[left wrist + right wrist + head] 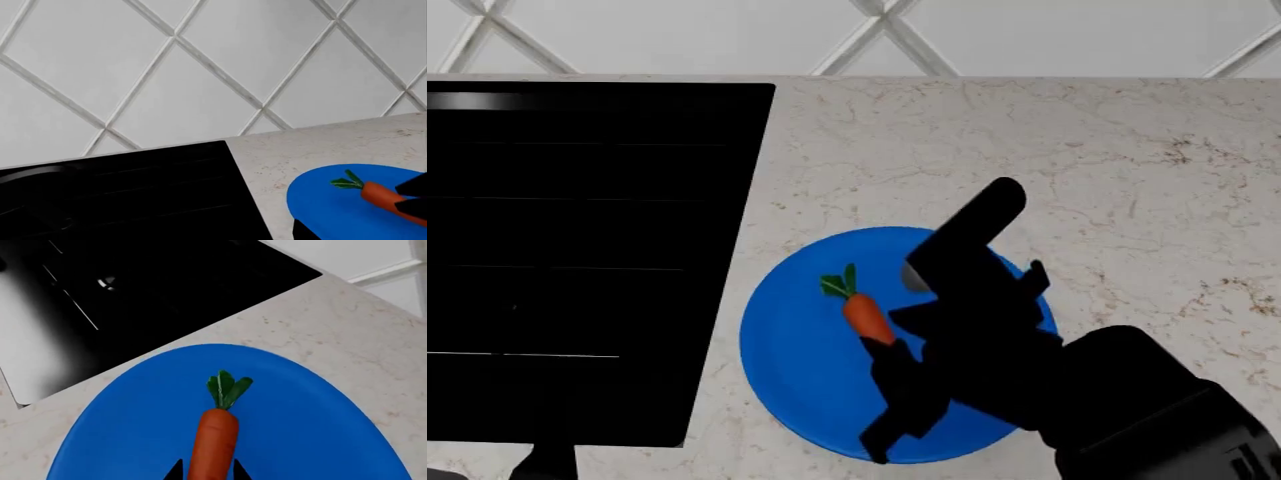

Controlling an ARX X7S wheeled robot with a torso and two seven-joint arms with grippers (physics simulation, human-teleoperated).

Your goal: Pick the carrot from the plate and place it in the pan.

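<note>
The small orange carrot [215, 445] with its green top lies on the round blue plate [133, 430]; both also show in the head view as the carrot [865, 312] and the plate [794, 370]. My right gripper [207, 471] is low over the plate. Its two black fingertips stand close on either side of the carrot's narrow end, with a thin gap showing. On the black cooktop a faint curved glossy rim suggests the pan [37, 172]; its body merges with the black surface. My left gripper's fingers do not stand out against the cooktop.
The flat black cooktop [587, 250] fills the counter left of the plate. The marbled counter [1121, 180] runs back to a wall of white diamond tiles [200, 75]. A dark shape [547, 462] sits at the head view's lower left edge.
</note>
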